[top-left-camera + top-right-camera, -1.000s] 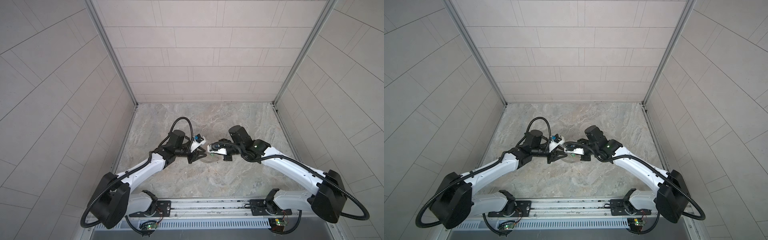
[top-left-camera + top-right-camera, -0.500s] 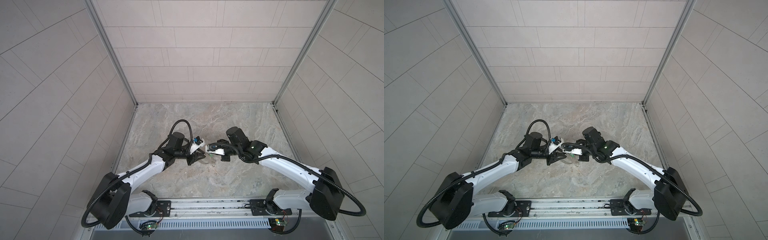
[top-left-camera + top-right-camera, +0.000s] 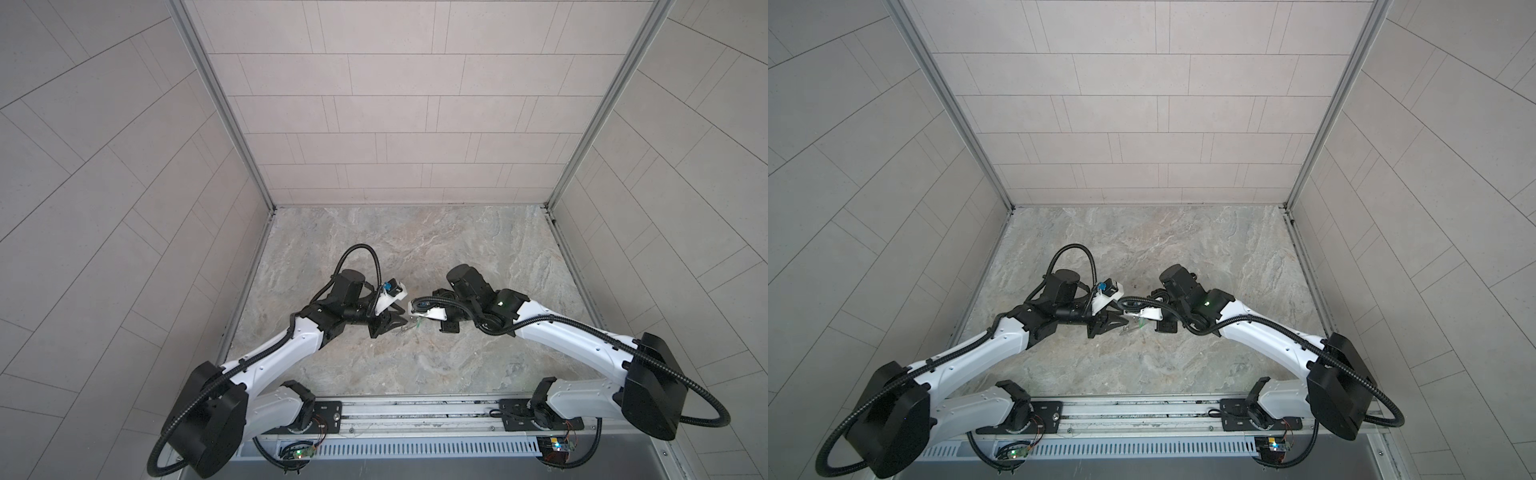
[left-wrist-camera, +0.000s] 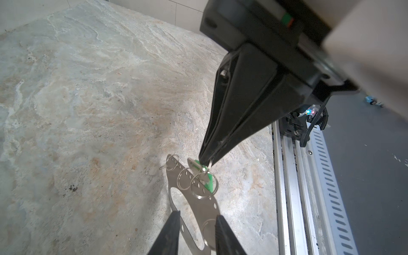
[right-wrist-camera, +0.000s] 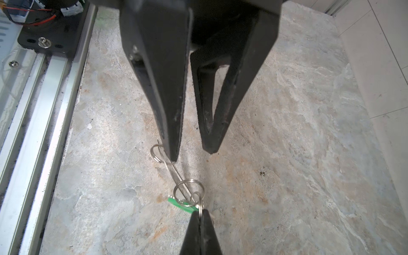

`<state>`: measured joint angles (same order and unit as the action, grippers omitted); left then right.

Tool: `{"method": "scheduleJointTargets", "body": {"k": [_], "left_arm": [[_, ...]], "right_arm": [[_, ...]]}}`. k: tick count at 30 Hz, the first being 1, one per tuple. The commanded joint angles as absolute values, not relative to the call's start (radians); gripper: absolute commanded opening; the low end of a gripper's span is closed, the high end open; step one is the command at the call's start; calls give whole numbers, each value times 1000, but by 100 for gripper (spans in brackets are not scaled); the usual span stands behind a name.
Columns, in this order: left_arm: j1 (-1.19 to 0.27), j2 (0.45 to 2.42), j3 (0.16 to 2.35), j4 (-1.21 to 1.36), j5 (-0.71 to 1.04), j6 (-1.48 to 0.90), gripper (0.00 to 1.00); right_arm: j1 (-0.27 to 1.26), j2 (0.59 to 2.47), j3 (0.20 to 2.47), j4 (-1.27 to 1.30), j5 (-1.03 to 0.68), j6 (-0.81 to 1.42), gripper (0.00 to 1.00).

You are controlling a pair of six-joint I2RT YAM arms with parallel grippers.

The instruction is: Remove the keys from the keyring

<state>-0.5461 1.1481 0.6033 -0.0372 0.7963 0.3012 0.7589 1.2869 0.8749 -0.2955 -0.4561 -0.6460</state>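
Note:
The keyring point(image 4: 205, 207) is a flat grey plate with a long slot and several silver wire loops, seen edge-on in the right wrist view point(image 5: 176, 174). It lies between the fingers of my left gripper point(image 4: 196, 213), which is open: one fingertip point(image 5: 173, 157) is against the plate, the other point(image 5: 209, 151) is apart from it. My right gripper point(image 5: 200, 210) is shut on a silver wire loop point(image 5: 199, 204) at the plate's far end. The green key point(image 4: 208, 180) hangs on that loop, just below the right fingertips. In both top views the grippers meet at mid-table point(image 3: 405, 322) point(image 3: 1125, 322).
An aluminium rail point(image 3: 415, 409) runs along the table's front edge, close to the keyring in the left wrist view point(image 4: 284, 176). Tiled walls point(image 3: 395, 124) close in the marbled tabletop point(image 3: 415, 249) on three sides.
Both grippers have drifted a little toward the front rail, with the keyring still between them. The left jaws stand no wider than before. The right jaws stay shut on the loop.

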Motion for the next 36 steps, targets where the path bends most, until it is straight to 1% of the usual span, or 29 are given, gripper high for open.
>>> {"method": "scheduleJointTargets", "body": {"k": [1, 5, 12, 21, 29, 36], "left_arm": [[-543, 1095, 613, -100, 730, 338, 33], [-542, 1093, 611, -101, 711, 372, 34], [-543, 1198, 631, -8, 817, 339, 36], [-542, 1278, 642, 103, 923, 250, 39], [-542, 1285, 620, 107, 939, 249, 39], [-542, 1312, 607, 160, 966, 204, 39]], "right_arm": [[768, 1251, 865, -305, -447, -643, 0], [772, 1251, 863, -304, -457, -645, 0], [793, 1266, 866, -315, -437, -650, 0], [803, 1279, 863, -300, -414, -660, 0], [803, 1287, 867, -273, -391, -659, 0], [805, 1290, 861, -242, -385, -670, 0]]}}
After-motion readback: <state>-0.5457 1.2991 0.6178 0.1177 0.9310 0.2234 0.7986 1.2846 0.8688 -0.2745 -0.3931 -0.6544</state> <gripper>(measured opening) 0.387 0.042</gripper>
